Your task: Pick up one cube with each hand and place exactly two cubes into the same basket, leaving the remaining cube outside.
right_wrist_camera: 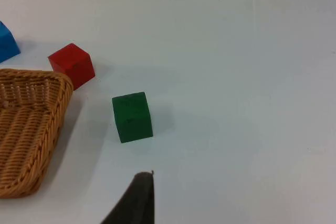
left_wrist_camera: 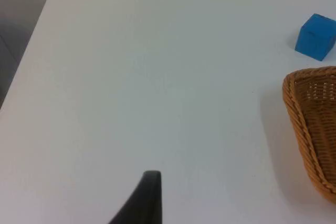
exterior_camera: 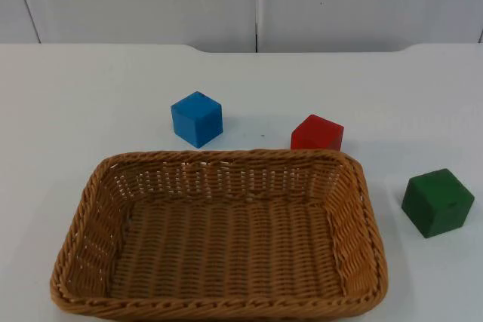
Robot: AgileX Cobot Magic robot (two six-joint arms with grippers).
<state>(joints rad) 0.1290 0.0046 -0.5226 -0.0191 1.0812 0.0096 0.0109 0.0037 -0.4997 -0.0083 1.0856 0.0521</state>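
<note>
From the top view I have the wicker basket (exterior_camera: 355, 186) low in the frame, centre-left, its long axis running left to right, and I see nothing lying inside it. All three cubes sit on the white table (exterior_camera: 83, 103) outside it. The blue cube (exterior_camera: 197, 118) stands just above the basket's far rim, left of centre, turned so one vertical edge faces the camera. The red cube (exterior_camera: 317, 133) is right against that far rim toward its right end, partly hidden behind it. The green cube (exterior_camera: 437, 202) sits at the right of the frame, near the basket's right wall but apart from it, also turned corner-on. My left wrist view gives me one black fingertip (left_wrist_camera: 140, 203) of the left gripper over bare table, and the right wrist view one fingertip (right_wrist_camera: 134, 202) of the right gripper near the green cube; I cannot tell whether either gripper's fingers are spread or closed.
</note>
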